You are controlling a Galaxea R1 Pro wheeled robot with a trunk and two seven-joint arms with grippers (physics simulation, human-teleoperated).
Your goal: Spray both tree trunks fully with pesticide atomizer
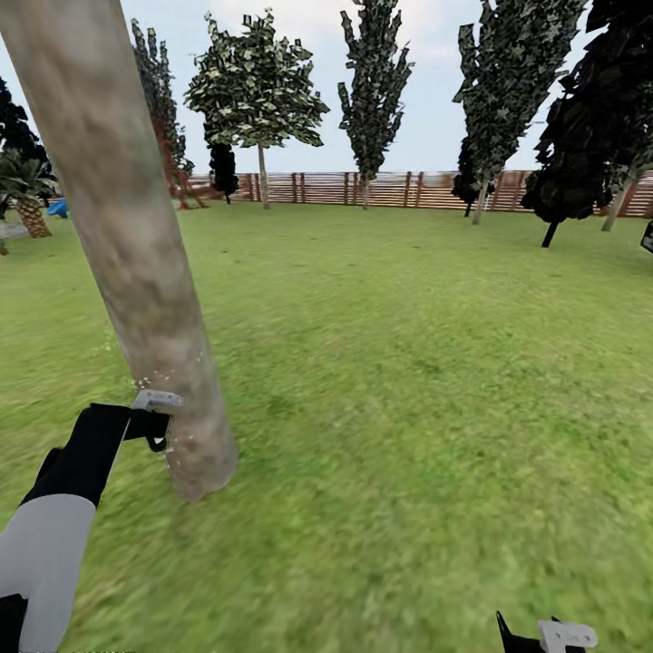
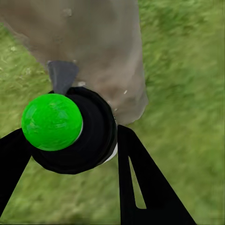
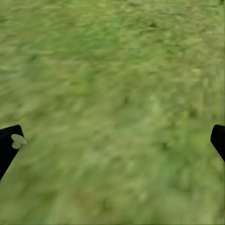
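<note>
Mid-spray, by the look of it. Left tool clamped around the pesticide atomizer, nozzle right up against the near tree trunk. Only a few white pesticide specks low on the bark, so plenty left. Several more trees untouched by the fence. Right tool spread wide over the floor, holding nothing.

The left gripper sits against the thick tree trunk near its base — tiny white specks dot the bark there — with lawn and fence behind.
</note>
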